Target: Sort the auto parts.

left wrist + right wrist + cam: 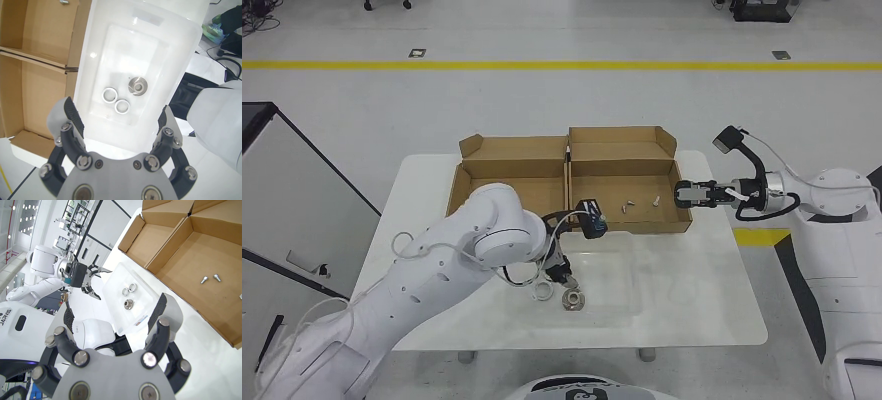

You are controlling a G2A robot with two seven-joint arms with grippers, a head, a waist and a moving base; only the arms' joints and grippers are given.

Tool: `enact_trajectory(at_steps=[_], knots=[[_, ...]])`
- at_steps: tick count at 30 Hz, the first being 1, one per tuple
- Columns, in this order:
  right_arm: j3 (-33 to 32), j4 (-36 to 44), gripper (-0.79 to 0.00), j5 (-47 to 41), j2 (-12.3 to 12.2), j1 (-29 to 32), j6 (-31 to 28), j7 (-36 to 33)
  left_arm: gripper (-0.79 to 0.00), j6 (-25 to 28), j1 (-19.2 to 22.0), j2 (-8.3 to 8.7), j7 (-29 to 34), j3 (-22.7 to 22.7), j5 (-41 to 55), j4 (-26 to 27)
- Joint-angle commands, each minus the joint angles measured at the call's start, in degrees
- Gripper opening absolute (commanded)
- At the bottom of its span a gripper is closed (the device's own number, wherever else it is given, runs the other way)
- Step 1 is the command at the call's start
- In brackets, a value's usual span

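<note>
I see left hand (117, 106) spread open, hovering over clear plastic tray (189, 39): 2 smooth metal rings (109, 94), 1 flanged hub (137, 86). Right hand (115, 302) open at right cardboard box (622, 165) edge.

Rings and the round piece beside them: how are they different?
The rings are thin open hoops; the flanged piece is a wider disc with a raised hub and small hole. The rings are paler, the flanged piece darker. Both lie flat in the tray.

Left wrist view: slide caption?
Open left gripper above clear tray holding two rings and a flanged bushing, beside cardboard boxes.
</note>
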State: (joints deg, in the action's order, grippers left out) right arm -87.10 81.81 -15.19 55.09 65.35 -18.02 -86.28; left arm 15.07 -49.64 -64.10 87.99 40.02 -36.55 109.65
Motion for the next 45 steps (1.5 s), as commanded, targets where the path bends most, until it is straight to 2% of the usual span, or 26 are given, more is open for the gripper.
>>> enact_trajectory(at_steps=[1,8,13,34,38,45], knots=[[0.0,0.01,0.0,0.0,0.0,0.0,0.0,0.0,0.0,-0.11,0.02,-0.17,-0.46,-0.89,0.64,-0.84],[0.0,0.01,0.0,0.0,0.0,0.0,0.0,0.0,0.0,0.26,-0.1,-0.78,-3.54,-3.85,-1.45,-5.63],[0.0,0.01,0.0,0.0,0.0,0.0,0.0,0.0,0.0,0.14,-0.23,-1.18,-4.5,-5.29,-0.89,-7.19],[0.0,0.01,0.0,0.0,0.0,0.0,0.0,0.0,0.0,0.49,-0.45,-1.36,-6.12,-6.39,-3.08,-6.83],[0.0,0.01,0.0,0.0,0.0,0.0,0.0,0.0,0.0,1.0,1.37,-2.34,-4.07,-9.09,-3.35,-7.64],[0.0,0.01,0.0,0.0,0.0,0.0,0.0,0.0,0.0,-0.48,5.61,-5.42,-1.5,-14.67,-1.98,-11.2]])
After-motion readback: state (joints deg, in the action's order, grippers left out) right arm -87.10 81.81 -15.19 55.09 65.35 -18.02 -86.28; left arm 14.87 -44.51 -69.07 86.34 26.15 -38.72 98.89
